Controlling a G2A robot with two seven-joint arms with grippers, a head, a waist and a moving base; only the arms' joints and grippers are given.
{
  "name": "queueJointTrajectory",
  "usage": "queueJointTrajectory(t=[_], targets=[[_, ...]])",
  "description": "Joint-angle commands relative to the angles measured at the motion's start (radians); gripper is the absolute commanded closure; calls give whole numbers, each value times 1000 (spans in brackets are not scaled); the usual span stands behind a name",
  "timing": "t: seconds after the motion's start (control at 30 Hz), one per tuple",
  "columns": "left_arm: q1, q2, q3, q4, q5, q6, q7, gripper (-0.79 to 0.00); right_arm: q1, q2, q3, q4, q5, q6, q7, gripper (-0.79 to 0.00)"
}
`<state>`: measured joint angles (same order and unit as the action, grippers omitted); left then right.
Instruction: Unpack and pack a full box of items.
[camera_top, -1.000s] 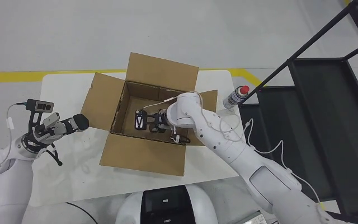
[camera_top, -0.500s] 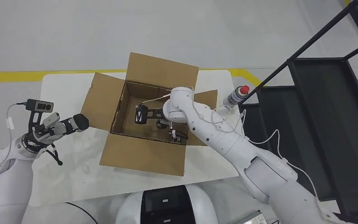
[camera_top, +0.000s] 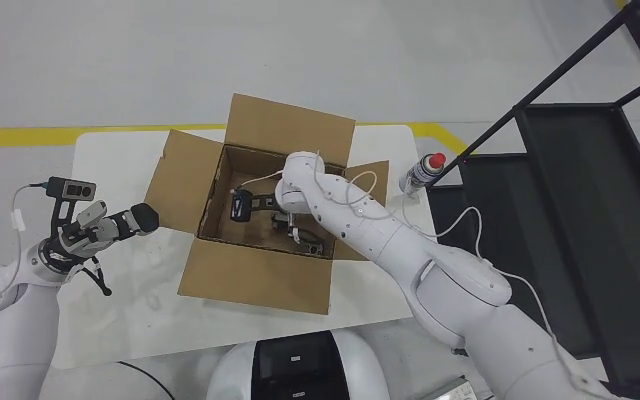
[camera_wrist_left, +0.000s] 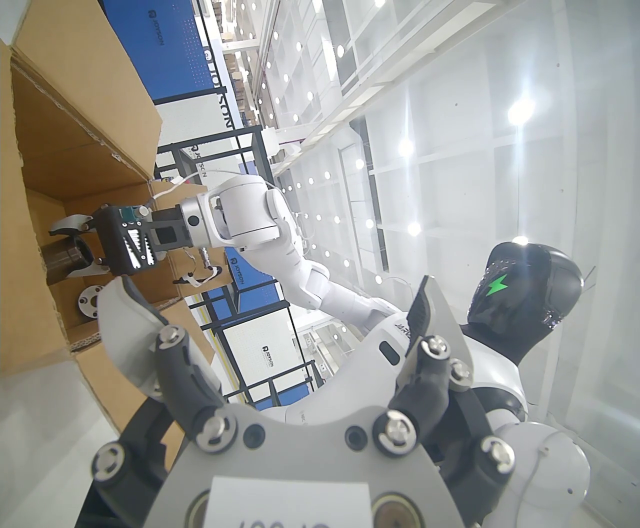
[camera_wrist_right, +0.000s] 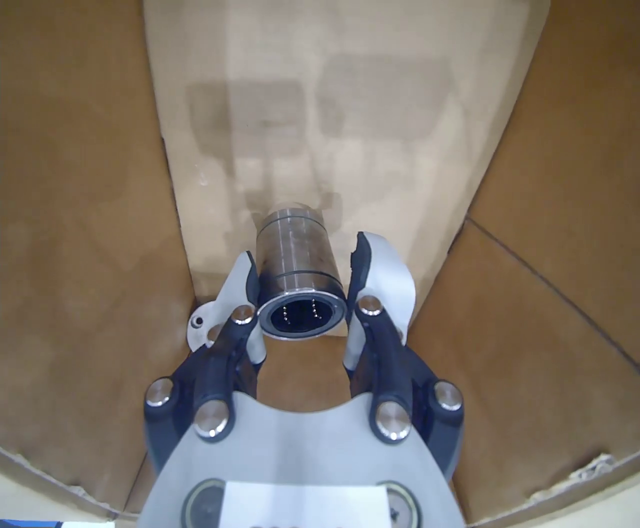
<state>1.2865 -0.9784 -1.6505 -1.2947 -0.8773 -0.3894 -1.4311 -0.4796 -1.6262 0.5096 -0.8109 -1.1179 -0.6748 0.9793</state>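
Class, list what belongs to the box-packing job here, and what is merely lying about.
Job: cardboard box; metal cylinder at right end effector; flanged part in the box; red-capped can, possibly unpacked.
Lying about: black metal rack; yellow floor line.

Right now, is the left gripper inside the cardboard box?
No, the left gripper is over the table, outside the cardboard box, beside its open flap.

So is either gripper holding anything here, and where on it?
Right gripper holds nothing yet: its fingers are around the metal cylinder near the open end, inside the box. Left gripper is open, empty.
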Motion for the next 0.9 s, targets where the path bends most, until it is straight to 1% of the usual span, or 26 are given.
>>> queueJointTrajectory(t=[0.0,0.17,0.37,0.53,0.57,0.6,0.63,0.67,0.7,0.87], targets=[[0,0,0,0,0,0,0,-785,6,-8,-10,12,1,-33,-30,-785],[0,0,0,0,0,0,0,-785,7,-15,-16,40,-15,-46,-102,-785],[0,0,0,0,0,0,0,-785,-17,-5,-10,61,-50,-29,-130,-785],[0,0,0,0,0,0,0,-785,-31,-4,-5,74,-56,-24,-164,-785],[0,0,0,0,0,0,0,-785,-31,-5,-5,75,-57,-27,-172,-720],[0,0,0,0,0,0,0,-785,-31,-5,-5,78,-60,-27,-180,-517],[0,0,0,0,0,0,0,-785,-30,-6,-6,80,-64,-28,-185,-376],[0,0,0,0,0,0,0,-785,-30,-7,-6,83,-66,-27,-187,-148],[0,0,0,0,0,0,0,-785,-30,-8,-6,87,-68,-23,-187,0],[0,0,0,0,0,0,0,-785,-27,-14,-5,102,-69,-8,-168,0]])
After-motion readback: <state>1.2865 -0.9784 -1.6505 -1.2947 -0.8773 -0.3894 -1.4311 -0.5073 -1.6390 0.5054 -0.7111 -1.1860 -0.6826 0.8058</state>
